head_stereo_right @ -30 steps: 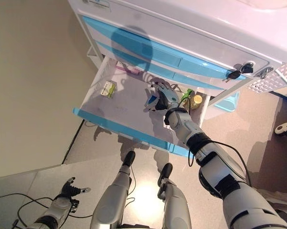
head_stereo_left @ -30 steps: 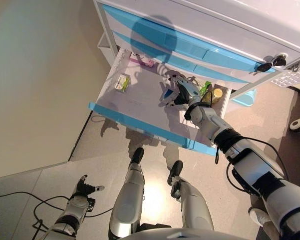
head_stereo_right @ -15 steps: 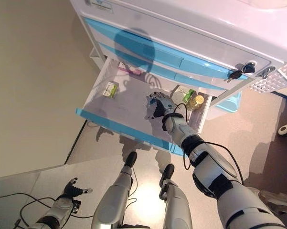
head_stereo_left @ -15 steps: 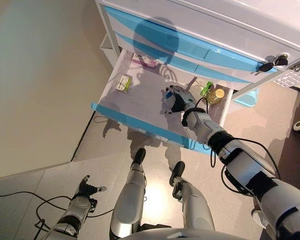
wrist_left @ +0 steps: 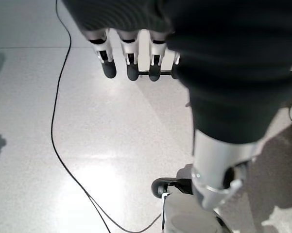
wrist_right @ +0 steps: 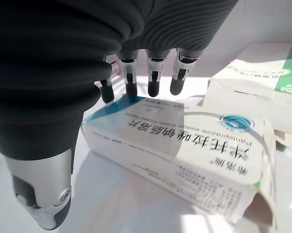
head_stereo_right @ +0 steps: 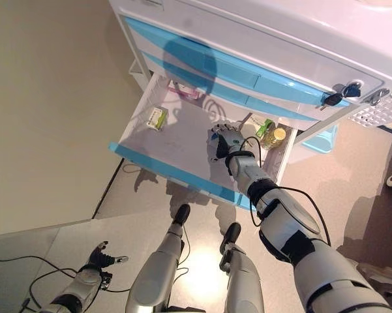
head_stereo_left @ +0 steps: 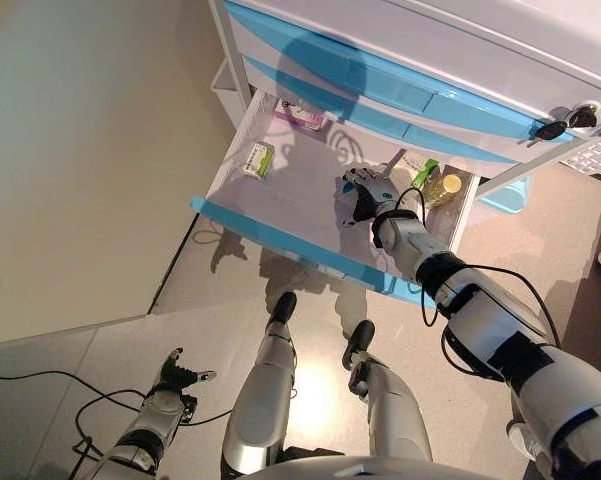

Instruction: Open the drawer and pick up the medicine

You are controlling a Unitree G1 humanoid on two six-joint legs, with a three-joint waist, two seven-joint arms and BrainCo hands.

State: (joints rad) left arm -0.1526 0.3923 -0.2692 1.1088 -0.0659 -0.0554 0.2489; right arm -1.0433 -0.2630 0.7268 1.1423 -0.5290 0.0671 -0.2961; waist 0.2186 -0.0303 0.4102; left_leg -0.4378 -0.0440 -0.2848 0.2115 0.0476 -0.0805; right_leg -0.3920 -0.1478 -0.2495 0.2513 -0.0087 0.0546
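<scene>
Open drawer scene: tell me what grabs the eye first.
The pulled-out drawer with its blue front, low on the white cabinet, and the right hand reaching into it. In the right wrist view its fingers touch a white medicine box. The left hand hangs idle over the floor.

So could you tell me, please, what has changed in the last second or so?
The right hand has moved down a little in the open drawer, and its fingers now hang over a white medicine box. They are spread and do not grip it. The view itself has shifted. The left hand stays low by the floor, open, and the green-and-white box lies where it was.
</scene>
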